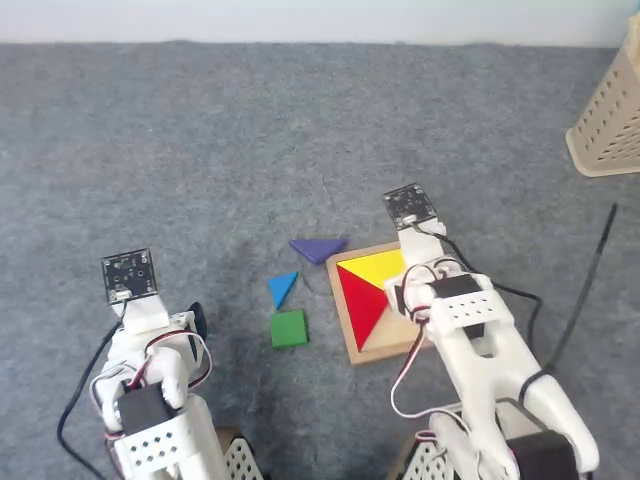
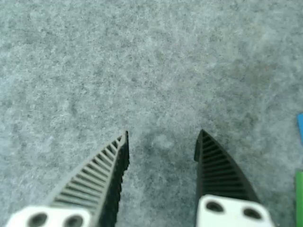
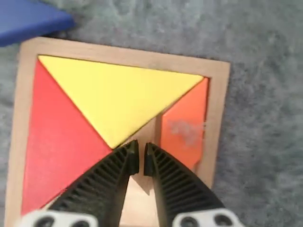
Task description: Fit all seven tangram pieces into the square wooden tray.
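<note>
The square wooden tray (image 1: 352,338) lies right of centre, holding a yellow triangle (image 1: 374,267) and a red triangle (image 1: 362,305). In the right wrist view the tray (image 3: 142,56) also holds an orange piece (image 3: 185,125) beside the yellow triangle (image 3: 116,94) and the red triangle (image 3: 57,142). My right gripper (image 3: 141,152) hovers shut over the bare wood at the tray's middle, holding nothing. Left of the tray lie a purple piece (image 1: 318,248), a blue triangle (image 1: 282,288) and a green square (image 1: 289,328). My left gripper (image 2: 163,137) stands open over bare carpet, left of the green square.
Grey carpet covers the whole table. A beige slatted basket (image 1: 610,110) stands at the far right edge. A black cable (image 1: 585,290) runs right of the right arm. The blue-purple piece (image 3: 28,19) lies just outside a tray corner.
</note>
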Motion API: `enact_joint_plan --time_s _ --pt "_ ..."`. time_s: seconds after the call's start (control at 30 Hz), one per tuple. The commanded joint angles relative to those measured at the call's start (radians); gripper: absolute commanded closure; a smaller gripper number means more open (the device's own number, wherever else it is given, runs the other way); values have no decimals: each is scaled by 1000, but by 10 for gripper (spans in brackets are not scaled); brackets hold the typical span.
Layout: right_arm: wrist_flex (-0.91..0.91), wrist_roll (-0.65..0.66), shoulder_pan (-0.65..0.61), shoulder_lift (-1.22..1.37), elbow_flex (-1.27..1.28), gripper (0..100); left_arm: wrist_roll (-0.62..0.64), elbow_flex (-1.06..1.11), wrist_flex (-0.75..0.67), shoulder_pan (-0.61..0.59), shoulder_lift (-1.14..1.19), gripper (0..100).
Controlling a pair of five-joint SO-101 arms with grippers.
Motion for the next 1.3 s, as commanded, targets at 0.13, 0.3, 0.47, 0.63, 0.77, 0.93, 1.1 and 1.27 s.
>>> enact_joint_plan --time_s 0.13,0.3,0.47,0.63,0.77,0.93,1.1,1.27 --pt "-7 21 39 -2 -23 972 -6 -13 3 -5 -20 784" --pt "-2 21 45 -19 -26 972 -6 -13 3 -5 -20 784" --pt "1 20 -35 -79 5 972 -6 -13 3 -5 -20 784" --pt "-7 41 -59 -38 17 972 -6 -13 3 -5 -20 784" --pt "-15 71 -53 53 -14 972 -6 -13 3 -5 -20 784" --pt "-15 71 27 140 -87 972 -6 -13 3 -5 -20 784" --pt "-16 74 67 211 -152 972 -6 -13 3 -5 -20 784" --pt "-16 71 68 252 -195 972 -6 -13 3 -5 -20 784"
